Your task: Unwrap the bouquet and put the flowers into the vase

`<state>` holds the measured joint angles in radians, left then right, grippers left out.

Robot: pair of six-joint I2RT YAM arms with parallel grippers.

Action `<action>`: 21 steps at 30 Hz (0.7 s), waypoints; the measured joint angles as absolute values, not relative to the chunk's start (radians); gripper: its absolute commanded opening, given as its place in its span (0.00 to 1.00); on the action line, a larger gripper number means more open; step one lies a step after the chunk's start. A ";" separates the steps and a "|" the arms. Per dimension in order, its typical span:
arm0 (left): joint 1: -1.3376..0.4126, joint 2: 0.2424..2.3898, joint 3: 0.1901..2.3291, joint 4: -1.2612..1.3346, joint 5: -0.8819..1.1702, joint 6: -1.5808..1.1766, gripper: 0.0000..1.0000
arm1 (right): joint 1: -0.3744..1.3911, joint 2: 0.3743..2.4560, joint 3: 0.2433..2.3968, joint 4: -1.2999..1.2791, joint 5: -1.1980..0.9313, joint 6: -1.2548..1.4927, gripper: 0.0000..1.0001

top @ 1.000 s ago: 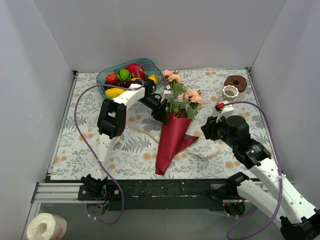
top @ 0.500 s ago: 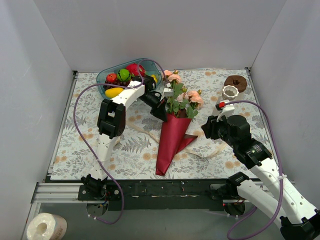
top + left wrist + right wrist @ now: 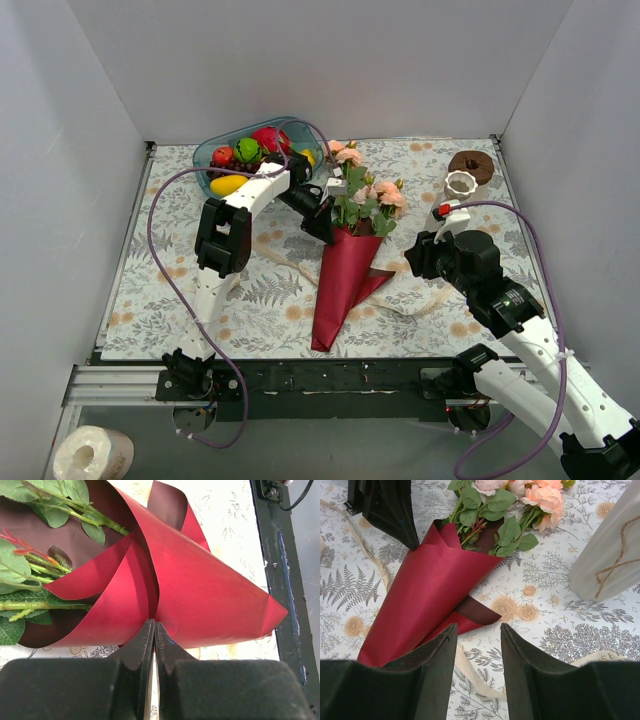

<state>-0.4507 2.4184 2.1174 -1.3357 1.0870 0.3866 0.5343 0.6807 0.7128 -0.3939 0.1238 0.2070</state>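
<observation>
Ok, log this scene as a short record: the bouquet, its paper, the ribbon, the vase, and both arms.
bouquet: lying on the table, blooms toward the far side
paper: dark red cone, still around the stems
ribbon: cream, loose on the table
vase: white, upright, far right, no flowers in it, beside a brown ring
left arm: jaws shut on the paper's top edge
right arm: jaws open, empty, to the right of the bouquet
</observation>
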 measured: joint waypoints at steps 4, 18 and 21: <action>-0.457 2.416 2.105 -1.335 1.090 0.390 0.00 | 0.534 0.680 0.713 -0.393 0.128 0.207 0.47; -0.471 2.381 2.184 -1.346 1.145 0.337 0.00 | 0.534 0.658 0.713 -0.394 0.128 0.218 0.47; -0.476 2.373 2.235 -1.349 1.166 0.305 0.00 | 0.534 0.648 0.713 -0.396 0.129 0.221 0.47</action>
